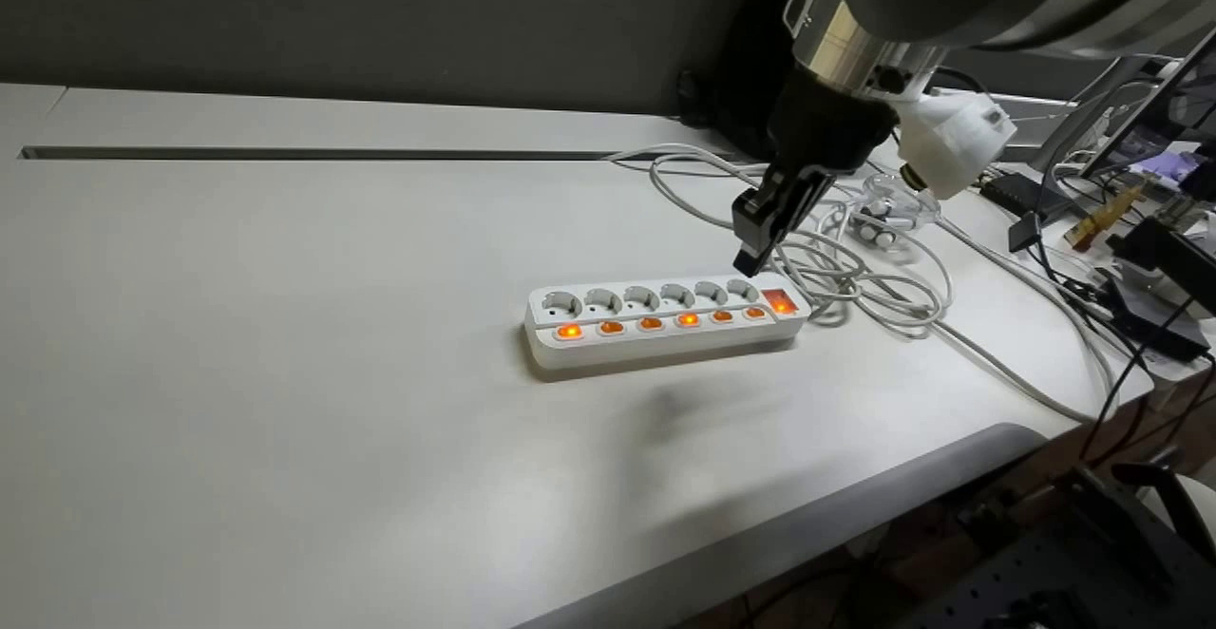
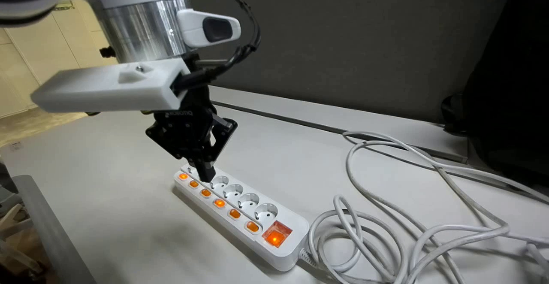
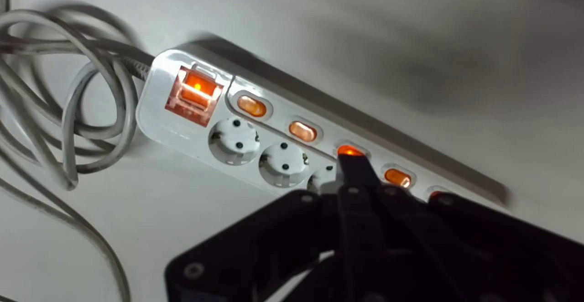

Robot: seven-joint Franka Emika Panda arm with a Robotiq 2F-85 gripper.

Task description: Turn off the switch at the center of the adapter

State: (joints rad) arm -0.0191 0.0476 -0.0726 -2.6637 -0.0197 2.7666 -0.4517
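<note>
We have the adapter (image 1: 669,322) lying flat on the table (image 1: 285,401), its face turned up, in from the table's grey edge (image 1: 798,524). We count six sockets (image 2: 249,202) in a row and, along the side nearer that edge, six small switches (image 1: 612,328). A larger red switch (image 2: 274,237) glows at the end where the white cable (image 2: 307,256) comes out. Among the small ones we find two alight: the end switch (image 1: 569,332), farthest from the cable, and the middle switch (image 2: 219,203), third from the cable end. The other four look a duller orange to us.

Above the adapter we see the gripper (image 2: 205,174), pointing down from the arm (image 2: 143,31), its fingers (image 3: 358,169) pressed together at the tips. In the wrist view they hide part of the middle switch; in both exterior views we see them apart from it. A blurred shadow (image 1: 655,420) falls on the table between the adapter and the grey edge.

Just beside the cable end lies a tangle of white cables (image 3: 69,131), and we cannot tell which loops belong to the adapter. Among them sits a clear object (image 1: 907,201) whose contents are too small for us to name. A dark grey partition (image 1: 380,30) stands behind the table.
</note>
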